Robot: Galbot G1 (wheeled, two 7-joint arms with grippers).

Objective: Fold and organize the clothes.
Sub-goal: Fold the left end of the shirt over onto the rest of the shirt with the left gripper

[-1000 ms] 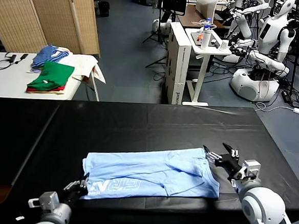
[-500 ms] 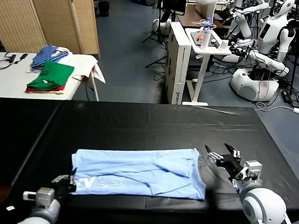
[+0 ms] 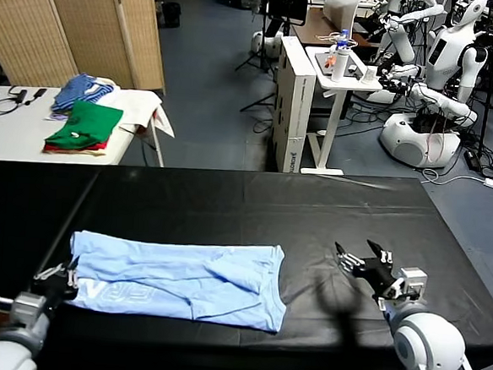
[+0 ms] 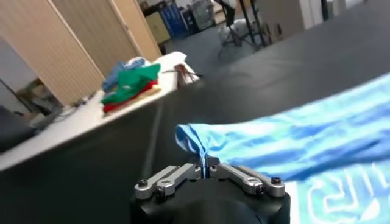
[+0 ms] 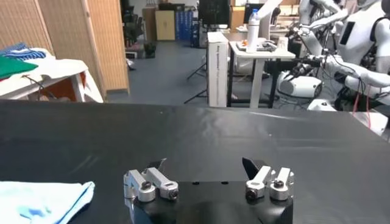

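The pale sky-blue T-shirt [image 3: 181,278] lies folded in a long strip on the black table [image 3: 253,207], toward the front left, with white lettering near its left end. My left gripper [image 3: 69,276] is shut on the shirt's left edge, pinching a fold of the cloth [image 4: 204,143] between its fingertips. My right gripper [image 3: 361,262] is open and empty, low over the table to the right of the shirt. In the right wrist view the shirt's right end [image 5: 42,201] shows off to one side of the open gripper [image 5: 204,167].
A white side table [image 3: 30,127] at the far left holds folded green and red garments [image 3: 85,127] and a blue striped cloth [image 3: 80,89]. A white cabinet [image 3: 299,95] and other robots [image 3: 445,72] stand beyond the table's far edge.
My left gripper has pulled the shirt to the left across the table. The right gripper stays open to the shirt's right.
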